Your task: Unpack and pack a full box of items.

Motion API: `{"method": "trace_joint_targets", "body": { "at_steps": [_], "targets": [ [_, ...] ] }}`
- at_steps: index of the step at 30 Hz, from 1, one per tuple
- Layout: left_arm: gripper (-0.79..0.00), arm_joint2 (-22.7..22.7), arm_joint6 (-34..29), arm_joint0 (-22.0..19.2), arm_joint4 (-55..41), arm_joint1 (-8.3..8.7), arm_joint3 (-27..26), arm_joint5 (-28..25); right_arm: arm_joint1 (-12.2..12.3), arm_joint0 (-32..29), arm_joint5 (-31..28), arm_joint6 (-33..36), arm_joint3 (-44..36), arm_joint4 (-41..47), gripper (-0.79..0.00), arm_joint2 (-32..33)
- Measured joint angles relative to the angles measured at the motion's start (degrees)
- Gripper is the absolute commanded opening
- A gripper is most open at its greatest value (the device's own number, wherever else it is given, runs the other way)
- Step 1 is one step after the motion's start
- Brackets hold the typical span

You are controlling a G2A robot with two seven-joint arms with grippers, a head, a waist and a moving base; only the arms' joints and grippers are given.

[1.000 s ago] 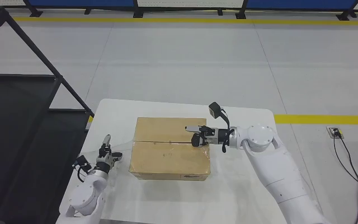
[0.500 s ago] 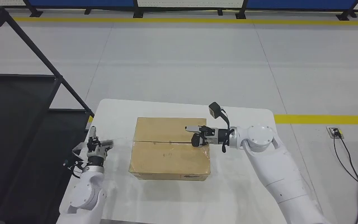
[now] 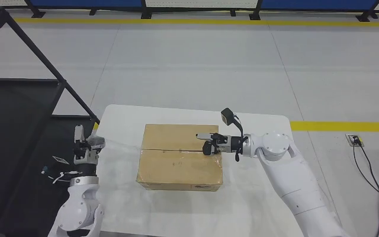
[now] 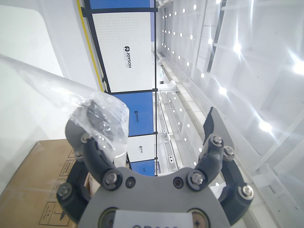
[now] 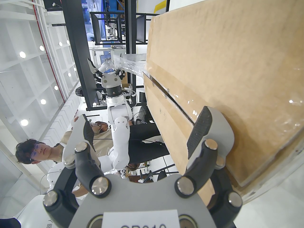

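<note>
Left claw [image 4: 153,112]: spread open beside the table [image 3: 249,195] edge, clear tape [image 4: 47,81] clinging to one finger, stuck I think.
Right claw [image 5: 143,119]: open, one finger resting on my box [image 5: 225,48] by the seam.
Box: flaps down, mid-table.

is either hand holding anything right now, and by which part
Nothing is gripped. The left hand is open, though the end of the clear tape strip clings to one finger. The right hand is open, one finger against the box top.

A pale grey floor [image 3: 195,65] has a yellow line [image 3: 195,22] near the top. A black frame [image 3: 26,136] stands at the left.
</note>
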Motion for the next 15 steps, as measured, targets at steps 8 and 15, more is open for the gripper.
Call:
{"method": "trace_joint_targets", "body": {
  "at_steps": [8,15],
  "targets": [
    [0.000,0.27,0.60,0.38,5.28,-0.20,-5.67,1.17,0.00,0.00,0.00,0.00,0.00,0.00,0.000,0.00],
    [0.000,1.54,1.71,1.30,11.07,-0.47,-10.60,2.16,0.12,-1.40,0.12,-1.79,-1.54,-0.40,0.000,-0.06]
  ]
}}
